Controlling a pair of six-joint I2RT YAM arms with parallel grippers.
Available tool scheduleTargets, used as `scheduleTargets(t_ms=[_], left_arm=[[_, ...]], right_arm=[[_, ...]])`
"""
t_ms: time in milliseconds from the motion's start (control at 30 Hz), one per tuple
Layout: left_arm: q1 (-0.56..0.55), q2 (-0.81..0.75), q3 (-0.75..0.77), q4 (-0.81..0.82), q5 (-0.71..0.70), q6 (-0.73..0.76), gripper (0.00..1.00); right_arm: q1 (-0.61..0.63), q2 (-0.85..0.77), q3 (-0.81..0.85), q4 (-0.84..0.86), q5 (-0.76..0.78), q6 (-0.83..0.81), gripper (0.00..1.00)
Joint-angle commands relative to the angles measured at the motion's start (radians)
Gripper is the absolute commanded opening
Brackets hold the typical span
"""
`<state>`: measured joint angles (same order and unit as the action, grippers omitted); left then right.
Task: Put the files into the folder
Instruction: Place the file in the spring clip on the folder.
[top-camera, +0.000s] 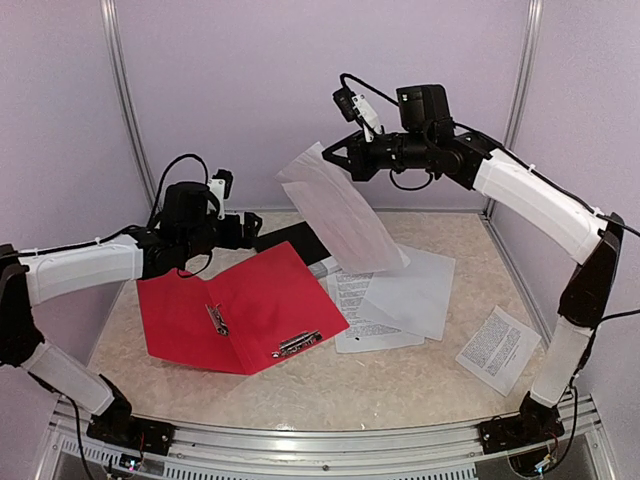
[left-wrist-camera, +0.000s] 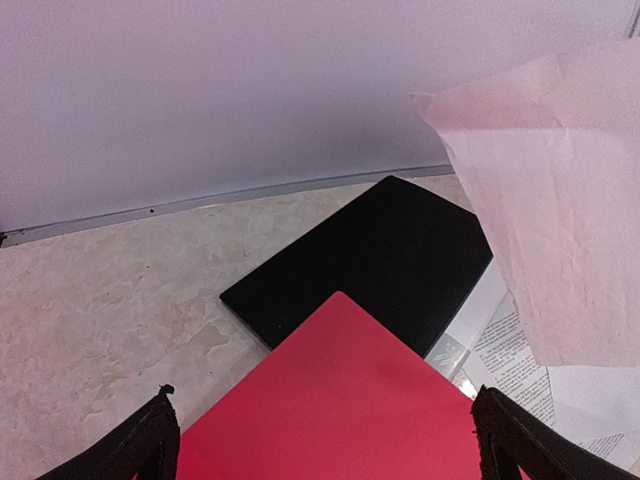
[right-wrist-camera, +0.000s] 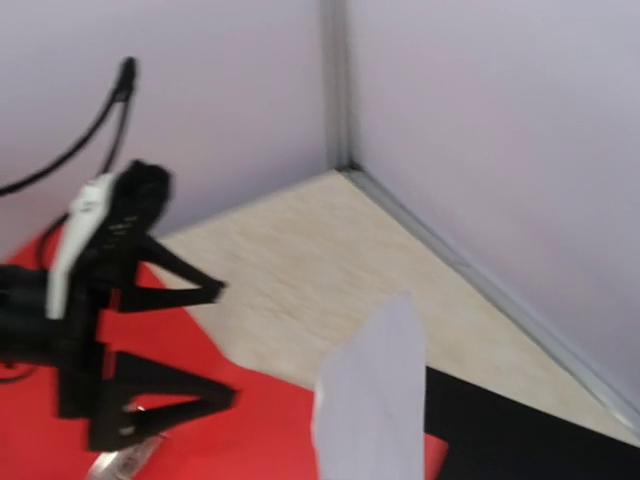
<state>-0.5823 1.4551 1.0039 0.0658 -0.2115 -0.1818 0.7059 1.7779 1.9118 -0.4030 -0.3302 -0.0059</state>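
Files (top-camera: 340, 215): 1 pinched in R claw (top-camera: 332, 156), 3 on table (top-camera: 400, 385); L claw (top-camera: 248, 226) splayed.

Left arm (top-camera: 80, 270), right arm (top-camera: 535, 200), white covers, black joints (top-camera: 592, 280), black cables (right-wrist-camera: 126, 75)

I see the folder (top-camera: 260, 290) in red, the worktop (top-camera: 400, 390) beige and marbled, a flat board (top-camera: 295, 238) black, the files (top-camera: 410, 295) white, some densely black-printed, and the walls (top-camera: 250, 80) pale lilac.
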Motion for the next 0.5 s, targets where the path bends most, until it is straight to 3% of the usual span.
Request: scheduleTargets(t_ms=[0,467], left_arm=[[0.013,-0.095,-0.060,-0.044,-0.168,-0.089,0.99],[0.013,-0.281,-0.174,-0.116,-0.405,-0.134,0.99]], right_arm=[[0.064,0.089,0.093,-0.030,-0.080,0.056,0.00],[0.101,0.204,0.110,0.126,-0.255,0.197,0.00]])
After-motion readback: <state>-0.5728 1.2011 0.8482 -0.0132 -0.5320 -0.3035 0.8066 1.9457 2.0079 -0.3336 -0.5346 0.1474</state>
